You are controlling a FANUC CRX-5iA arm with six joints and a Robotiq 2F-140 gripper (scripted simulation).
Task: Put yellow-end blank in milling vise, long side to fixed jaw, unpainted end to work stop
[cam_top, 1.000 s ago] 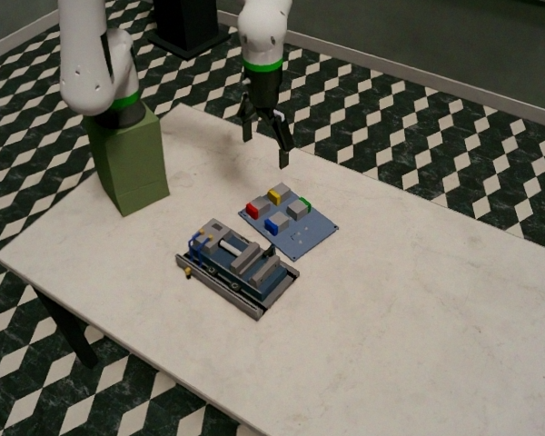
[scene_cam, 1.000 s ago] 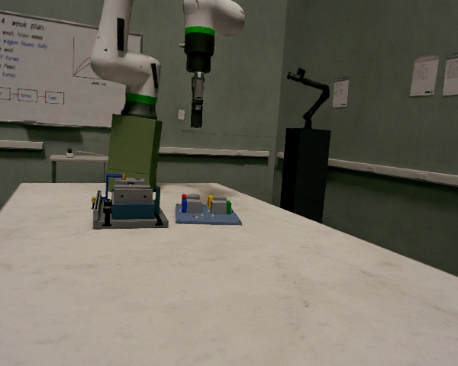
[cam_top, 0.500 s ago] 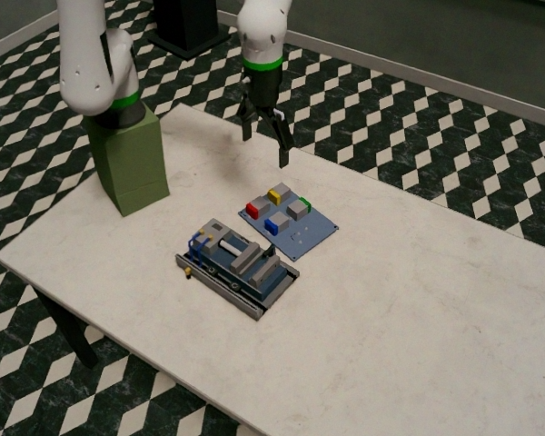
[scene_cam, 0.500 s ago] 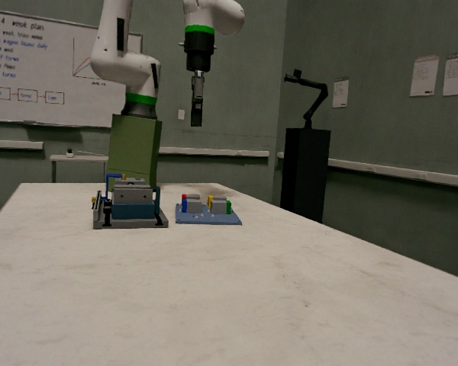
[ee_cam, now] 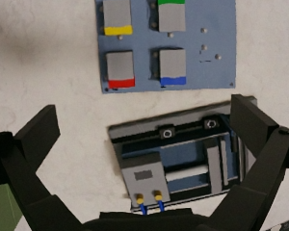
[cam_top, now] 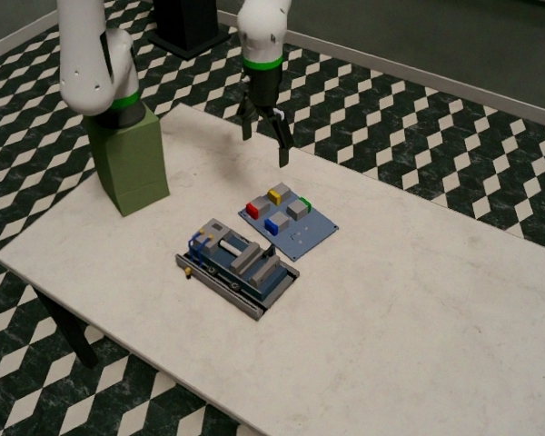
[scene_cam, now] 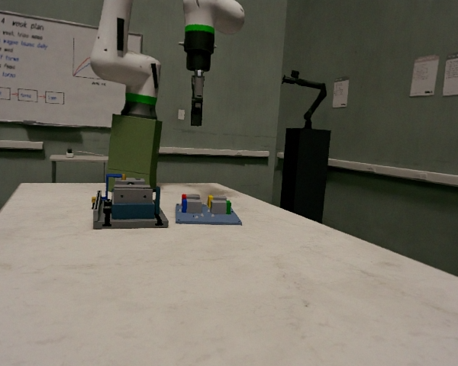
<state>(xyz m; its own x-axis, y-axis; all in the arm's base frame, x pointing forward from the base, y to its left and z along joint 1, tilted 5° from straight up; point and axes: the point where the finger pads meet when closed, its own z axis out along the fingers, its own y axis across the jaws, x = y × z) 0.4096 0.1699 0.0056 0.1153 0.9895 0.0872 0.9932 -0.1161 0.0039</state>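
Table (cam_top: pixel 381 300) (scene_cam: pixel 221 299) (ee_cam: pixel 19 72), bearing all work. Vise (cam_top: pixel 259 246) (scene_cam: pixel 132 210) (ee_cam: pixel 144 178), one: no blank seen between its jaws. Plate (cam_top: pixel 317 234) (scene_cam: pixel 209 219) (ee_cam: pixel 217 72), one, holding four blanks, yellow-ended blank (cam_top: pixel 279 193) (scene_cam: pixel 217 198) (ee_cam: pixel 118 16) included. Tool (cam_top: pixel 265 152) (scene_cam: pixel 197 113) (ee_cam: pixel 144 115), raised, fingers wide apart, empty. Picking, placing, seating: apparently all outstanding.

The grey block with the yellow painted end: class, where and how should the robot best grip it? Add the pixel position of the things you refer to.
Probably by its two long grey sides, coming straight down from above: the grey block with the yellow painted end (cam_top: pixel 281 191) (scene_cam: pixel 217 197) (ee_cam: pixel 118 14) lies flat on the blue plate (cam_top: pixel 317 234) (scene_cam: pixel 209 219) (ee_cam: pixel 222 72), its top uncovered, its sides straight and parallel.
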